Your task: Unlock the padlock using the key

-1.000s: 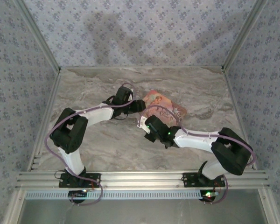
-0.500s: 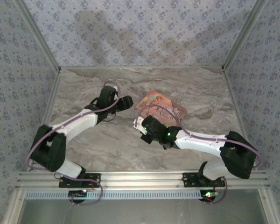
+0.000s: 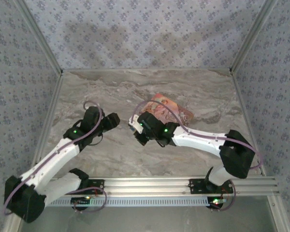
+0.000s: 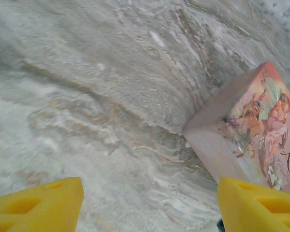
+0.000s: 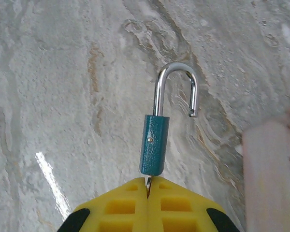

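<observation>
The only writing is on the box (image 4: pixel 241 130), at the right edge of the left wrist view: a few dark, curly letters beside a printed picture of winged figures, cut off by the frame and too partial to read. The box is pinkish cardboard with a rounded corner and a pale side face, and it is lying flat on the table (image 4: pixel 111 96), a glossy grey stone-patterned surface with brown veins. From above, the same box (image 3: pixel 171 110) is sitting right of centre, just beyond the right gripper (image 3: pixel 134 124).

In the right wrist view the padlock (image 5: pixel 153 145) is standing out from the fingertips at the middle of the frame. Its body is a narrow teal metal block with a small rivet on the side, and its polished steel shackle (image 5: pixel 178 87) is curving over at the top with one leg hanging free of the body, so the lock is open. The right gripper (image 5: pixel 147 191) is pressing its yellow ribbed plastic fingers (image 5: pixel 121 208) together on the key (image 5: pixel 147 180), a thin metal sliver entering the bottom of the lock.

The left gripper (image 4: pixel 150 198) is holding its yellow fingers (image 4: pixel 38 203) wide apart at the bottom corners of its own view, gripping nothing, with bare table between them. From above, that gripper (image 3: pixel 112 119) is hovering left of centre, near the right one.
</observation>
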### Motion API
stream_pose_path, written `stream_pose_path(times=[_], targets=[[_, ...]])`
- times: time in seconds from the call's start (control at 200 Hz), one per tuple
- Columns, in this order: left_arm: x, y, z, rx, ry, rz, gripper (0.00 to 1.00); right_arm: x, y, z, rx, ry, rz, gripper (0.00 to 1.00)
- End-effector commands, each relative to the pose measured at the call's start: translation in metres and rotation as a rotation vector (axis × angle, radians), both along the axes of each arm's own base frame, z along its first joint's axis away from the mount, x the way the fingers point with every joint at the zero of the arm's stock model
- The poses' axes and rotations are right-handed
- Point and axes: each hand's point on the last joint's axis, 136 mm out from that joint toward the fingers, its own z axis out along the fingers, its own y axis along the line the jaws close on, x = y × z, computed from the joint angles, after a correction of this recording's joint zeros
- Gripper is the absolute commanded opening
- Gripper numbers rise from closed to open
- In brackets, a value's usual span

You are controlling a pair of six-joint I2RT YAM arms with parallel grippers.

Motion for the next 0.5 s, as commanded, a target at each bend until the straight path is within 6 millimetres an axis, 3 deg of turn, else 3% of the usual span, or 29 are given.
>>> stream_pose_path(times=[0.0,0.22,0.495], targets=[[-0.023,0.030,-0.012,0.036,0.065,0.105,0.73,-0.007,0.019,-0.004,0.020,0.101,0.025,0.00],[-0.045,0.046,-0.019,-0.011,0.076,0.163,0.73,0.000,0.050,-0.024,0.003,0.215,0.025,0.00],[-0.048,0.047,-0.019,-0.037,0.068,0.166,0.73,-0.006,0.073,-0.059,-0.053,0.332,0.035,0.00]])
